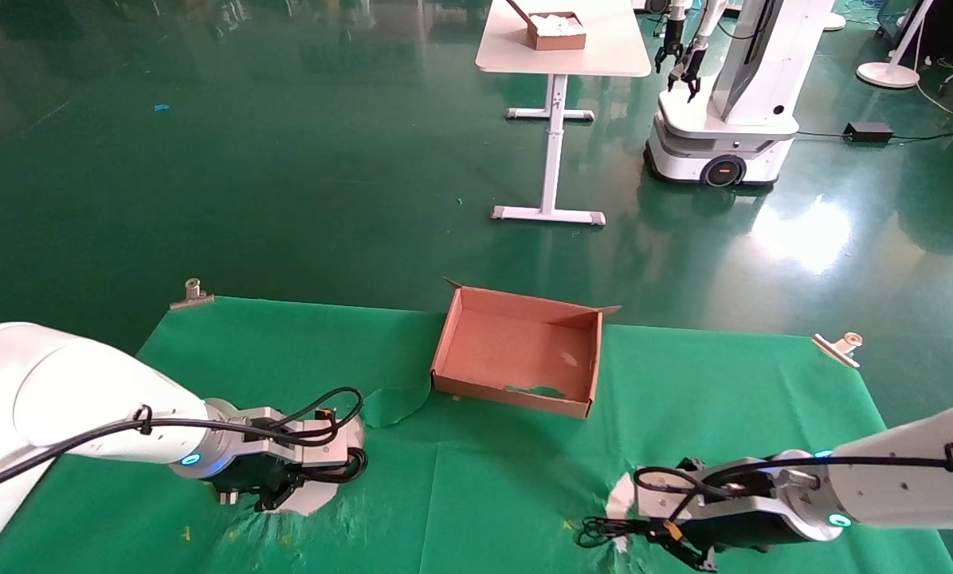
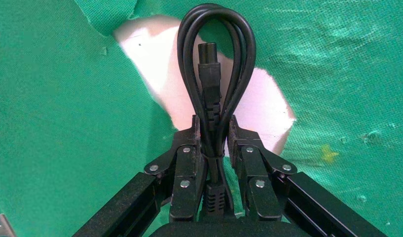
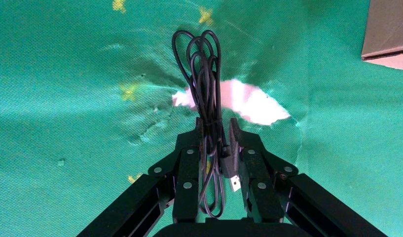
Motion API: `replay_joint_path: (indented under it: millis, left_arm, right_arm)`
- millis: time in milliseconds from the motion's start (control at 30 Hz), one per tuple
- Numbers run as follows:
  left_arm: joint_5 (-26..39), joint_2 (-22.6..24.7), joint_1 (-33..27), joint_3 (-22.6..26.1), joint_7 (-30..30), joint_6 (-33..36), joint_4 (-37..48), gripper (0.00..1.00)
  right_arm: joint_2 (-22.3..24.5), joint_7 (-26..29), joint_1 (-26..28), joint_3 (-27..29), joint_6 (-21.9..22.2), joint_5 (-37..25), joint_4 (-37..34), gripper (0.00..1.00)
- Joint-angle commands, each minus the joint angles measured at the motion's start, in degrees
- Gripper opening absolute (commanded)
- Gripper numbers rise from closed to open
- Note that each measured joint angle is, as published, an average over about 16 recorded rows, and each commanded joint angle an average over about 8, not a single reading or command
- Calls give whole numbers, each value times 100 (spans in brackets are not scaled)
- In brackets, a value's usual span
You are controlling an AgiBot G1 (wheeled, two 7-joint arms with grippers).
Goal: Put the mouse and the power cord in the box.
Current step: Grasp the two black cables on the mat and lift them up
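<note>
We clamp the bundled power cord (image 2: 216,84) in our left gripper (image 2: 212,136) and the mouse's (image 3: 209,89) coiled cable in our right gripper (image 3: 214,138), both low over the table. The empty box (image 1: 516,351) lies ahead between them, roughly equally near to each.

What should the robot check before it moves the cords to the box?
1. Left gripper pinches the power cord: ok, fingers closed on the bundle.
2. Right gripper pinches the thin cable: ok.
3. Mouse body hanging from that cable: cannot tell, only cable and USB plug show.
4. Box empty: ok.
5. Box floor whole: not ok, a hole.
6. Cloth flat under the grippers: not ok, torn holes.
</note>
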Motion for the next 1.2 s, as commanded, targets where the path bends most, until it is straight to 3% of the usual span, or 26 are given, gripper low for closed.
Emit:
replay_joint_path:
  millis: [33, 1100, 1133, 1200]
  left_arm:
    - [0, 0, 0, 0, 0, 0, 0, 0]
    - [0, 0, 0, 0, 0, 0, 0, 0]
    - [0, 0, 0, 0, 0, 0, 0, 0]
    - [0, 0, 0, 0, 0, 0, 0, 0]
  right_arm:
    - [1, 2, -1, 0, 1, -1, 0, 100]
    - [-32, 72, 5, -67, 28, -158, 7, 100]
    - [-33, 82, 2, -67, 36, -166, 10, 98]
    - [-33, 101, -2, -67, 49, -177, 18, 80]
